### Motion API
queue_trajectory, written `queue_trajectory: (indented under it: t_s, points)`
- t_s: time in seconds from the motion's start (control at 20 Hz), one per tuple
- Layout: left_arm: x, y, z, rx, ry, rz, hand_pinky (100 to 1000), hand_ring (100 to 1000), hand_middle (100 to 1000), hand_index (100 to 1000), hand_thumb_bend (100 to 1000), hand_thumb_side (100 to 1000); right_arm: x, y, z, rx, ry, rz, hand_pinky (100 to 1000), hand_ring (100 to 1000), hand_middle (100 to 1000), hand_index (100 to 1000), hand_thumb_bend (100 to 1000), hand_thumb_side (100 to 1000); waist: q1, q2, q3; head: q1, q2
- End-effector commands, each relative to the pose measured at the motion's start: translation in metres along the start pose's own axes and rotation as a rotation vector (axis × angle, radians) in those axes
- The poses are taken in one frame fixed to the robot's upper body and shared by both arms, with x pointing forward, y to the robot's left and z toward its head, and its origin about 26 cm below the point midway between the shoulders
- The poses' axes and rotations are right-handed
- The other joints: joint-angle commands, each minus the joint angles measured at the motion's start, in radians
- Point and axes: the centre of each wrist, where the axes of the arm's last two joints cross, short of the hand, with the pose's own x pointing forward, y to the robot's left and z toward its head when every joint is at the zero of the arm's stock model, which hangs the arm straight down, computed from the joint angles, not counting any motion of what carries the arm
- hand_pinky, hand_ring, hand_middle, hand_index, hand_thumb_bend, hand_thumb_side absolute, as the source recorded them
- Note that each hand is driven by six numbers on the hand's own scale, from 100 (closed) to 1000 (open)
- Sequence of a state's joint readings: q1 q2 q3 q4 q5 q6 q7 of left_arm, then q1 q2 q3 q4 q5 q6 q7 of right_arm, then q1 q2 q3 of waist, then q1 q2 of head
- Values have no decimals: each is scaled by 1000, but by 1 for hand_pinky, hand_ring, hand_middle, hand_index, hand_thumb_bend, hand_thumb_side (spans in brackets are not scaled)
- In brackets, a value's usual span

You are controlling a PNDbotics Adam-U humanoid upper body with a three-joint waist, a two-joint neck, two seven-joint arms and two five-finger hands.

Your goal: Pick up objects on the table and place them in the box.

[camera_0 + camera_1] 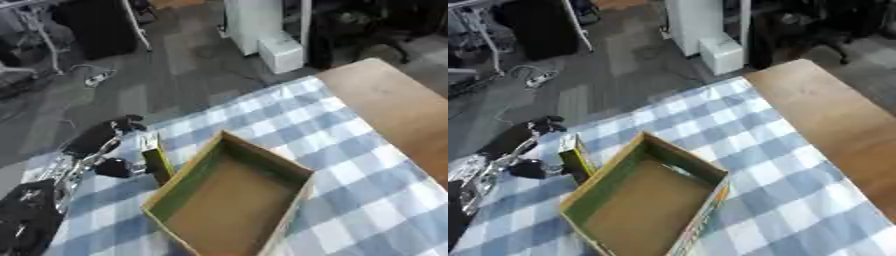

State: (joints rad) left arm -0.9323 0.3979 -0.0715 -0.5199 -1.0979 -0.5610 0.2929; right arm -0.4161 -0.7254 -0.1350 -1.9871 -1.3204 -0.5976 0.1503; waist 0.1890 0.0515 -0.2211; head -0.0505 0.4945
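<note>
Left eye view: left hand (112, 150) next to yellow-green carton (157, 161) (upright) beside box (262, 159).

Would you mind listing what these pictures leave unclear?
- Left hand: blurred in both views, so whether its fingers grip the yellow-green item is unclear.
- That item: blurred; what it is stays unknown.
- Box: near corner cut off by the bottom edge.
- Right hand: in neither view.

Cloth: blue-and-white checked cloth (350, 175) covering the table's near part.
Table: bare wooden surface (833, 115) along the right edge.
Floor: grey carpet tiles (175, 65); white cabinet (262, 30) at the far side.
</note>
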Motion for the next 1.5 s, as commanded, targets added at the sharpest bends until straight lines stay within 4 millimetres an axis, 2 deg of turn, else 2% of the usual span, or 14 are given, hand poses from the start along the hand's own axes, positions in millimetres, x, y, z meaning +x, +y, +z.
queue_trajectory:
  t_s: [0.05,0.55,1.25,1.5]
  points:
    - [-16,23,2,30,34,-36,833,763,874,835,699,865,2,6,-10,35,-6,-13,445,406,429,636,100,1000,-7,-7,-3,25,-19]
    - [-20,28,4,45,54,-45,837,764,876,837,718,862,-2,9,-16,45,14,-42,446,405,428,642,100,1000,2,3,-18,69,-28]
    - [-26,35,6,44,57,-55,850,775,879,834,713,870,-6,16,-28,69,39,-84,447,404,428,649,100,1000,34,15,-48,67,-57]
    - [-25,30,8,22,51,-48,852,776,879,836,712,873,-6,17,-30,73,47,-93,450,404,428,653,100,1000,37,19,-57,52,-63]
